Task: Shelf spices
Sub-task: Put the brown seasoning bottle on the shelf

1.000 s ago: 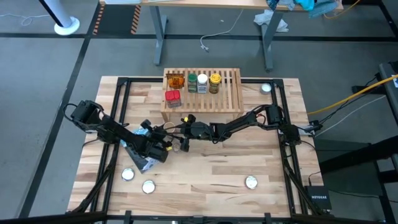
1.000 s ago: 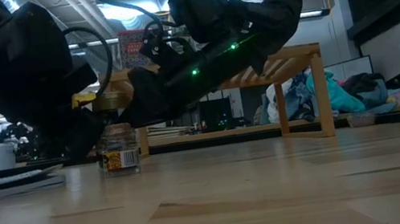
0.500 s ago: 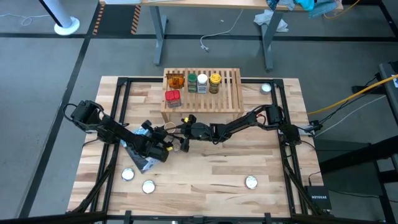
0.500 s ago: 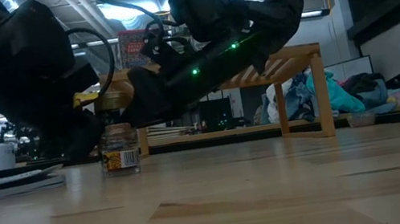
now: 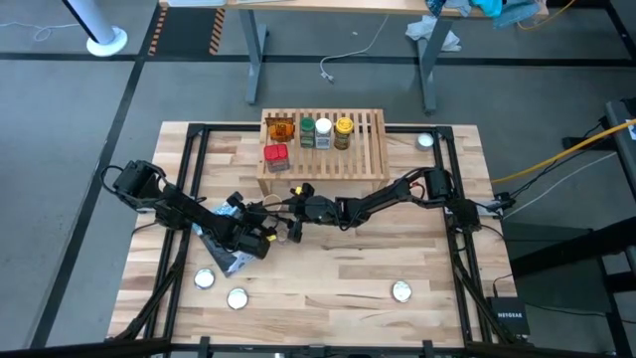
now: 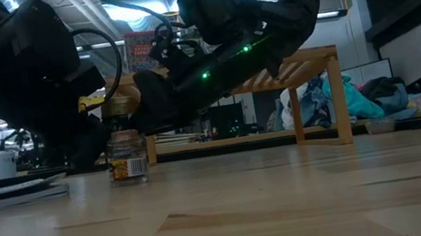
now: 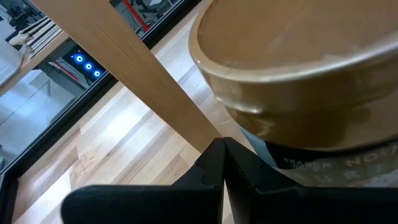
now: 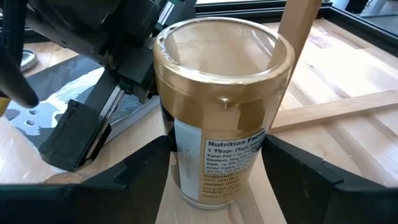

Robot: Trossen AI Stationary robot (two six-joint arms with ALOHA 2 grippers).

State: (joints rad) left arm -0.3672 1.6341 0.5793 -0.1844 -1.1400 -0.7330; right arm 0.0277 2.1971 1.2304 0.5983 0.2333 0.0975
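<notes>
**Right pincer grips the gold-lidded jar**

The gold-lidded jar (image 8: 221,118) stands upright on the surface (image 5: 348,268), just in front of the shelf (image 5: 370,149). The right pincer (image 8: 214,186) brackets it, fingers apart, clamped against both its sides. Over the last second the jar has edged slightly sideways, held in the right pincer's grip. The left pincer (image 7: 222,163), fingers together, waits just beside the jar, away from the shelf.

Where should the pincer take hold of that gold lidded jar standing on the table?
Grip the gold-lidded jar across its round labelled body just under the lid, coming in level from the right pincer's side; it stands upright and the fingers already flank it.
</notes>
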